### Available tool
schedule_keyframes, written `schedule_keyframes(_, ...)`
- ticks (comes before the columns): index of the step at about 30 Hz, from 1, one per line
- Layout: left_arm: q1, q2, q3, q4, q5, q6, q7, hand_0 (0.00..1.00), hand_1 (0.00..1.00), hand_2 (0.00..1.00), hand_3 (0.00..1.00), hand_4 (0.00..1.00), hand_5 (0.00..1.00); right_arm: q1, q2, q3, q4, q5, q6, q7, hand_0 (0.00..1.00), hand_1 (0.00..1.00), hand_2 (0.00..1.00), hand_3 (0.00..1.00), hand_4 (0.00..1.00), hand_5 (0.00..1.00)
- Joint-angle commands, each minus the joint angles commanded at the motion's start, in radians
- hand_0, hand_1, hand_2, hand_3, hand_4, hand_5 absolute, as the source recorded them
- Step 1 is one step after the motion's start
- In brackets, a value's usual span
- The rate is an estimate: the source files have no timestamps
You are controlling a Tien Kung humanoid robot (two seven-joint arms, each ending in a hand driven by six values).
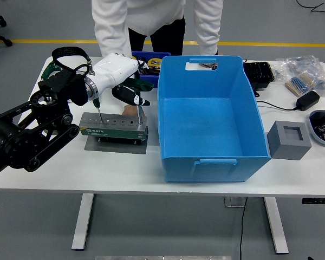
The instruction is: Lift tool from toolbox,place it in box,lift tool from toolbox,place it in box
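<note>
- A white table fills the view from above. A person in a white top stands at its far side; one hand is partly visible behind the toolbox.
- A large blue box sits open and empty at the table's middle, a handle slot in its far wall.
- The robot's black left arm reaches in from the left and ends in a white left hand. The right arm is out of view.
- The left hand hangs over the toolbox, its fingers still open around a dark green tool handle. I judge it not yet a closed grasp, though the fingertips are partly hidden.
- The toolbox is a low grey and green block with a row of holes on top, resting on a grey base plate just left of the blue box.
- A thin screwdriver stands upright in one of the block's left holes, beside the hand's wrist. Whether the wrist touches it is unclear.
- A small blue tray of parts lies behind the hand. At the right are a grey foam block, a black adapter and bagged parts.
- Risks, as a judgement: a loose grip could drop the tool short of the box; the wrist could knock the upright screwdriver; the tool could clip the box's near wall when carried across.
</note>
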Motion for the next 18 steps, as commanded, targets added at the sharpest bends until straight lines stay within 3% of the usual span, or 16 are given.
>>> schedule_keyframes(4,-0.017,-0.003,0.024,0.03,0.002,0.004,-0.004,0.691,0.572,0.513,0.681,0.998,0.527,0.001,-0.001,0.0,0.0,-0.002,0.0,0.0,0.735,0.718,0.784,0.715,0.943,0.826)
schedule_keyframes(5,-0.02,-0.004,0.028,0.037,0.003,0.005,-0.005,0.608,0.479,0.441,0.623,0.998,0.535,0.002,-0.001,0.0,0.0,-0.002,0.0,0.0,0.734,0.716,0.784,0.716,0.944,0.826)
schedule_keyframes(10,-0.034,-0.004,0.041,0.067,0.012,0.01,-0.01,0.608,0.479,0.441,0.623,0.998,0.535,0.003,-0.003,0.0,0.0,-0.002,0.0,0.0,0.734,0.716,0.784,0.716,0.944,0.826)
schedule_keyframes(11,-0.035,-0.004,0.042,0.069,0.013,0.011,-0.01,0.561,0.39,0.383,0.55,0.998,0.566,0.003,-0.003,0.0,0.0,-0.001,0.0,0.0,0.734,0.716,0.783,0.716,0.944,0.827)
schedule_keyframes(16,-0.046,-0.009,0.05,0.087,0.019,0.007,-0.007,0.561,0.39,0.383,0.55,0.998,0.566,0.005,-0.004,0.0,0.0,-0.002,0.0,0.0,0.734,0.716,0.783,0.716,0.944,0.827)
schedule_keyframes(17,-0.047,-0.01,0.051,0.091,0.019,0.005,-0.006,0.438,0.311,0.329,0.473,0.998,0.579,0.005,-0.004,0.0,0.0,-0.003,0.0,0.0,0.734,0.717,0.784,0.717,0.944,0.826)
schedule_keyframes(18,-0.048,-0.011,0.053,0.094,0.02,0.004,-0.005,0.438,0.311,0.329,0.473,0.998,0.579,0.005,-0.004,0.0,0.0,-0.003,0.001,0.0,0.734,0.717,0.784,0.717,0.944,0.826)
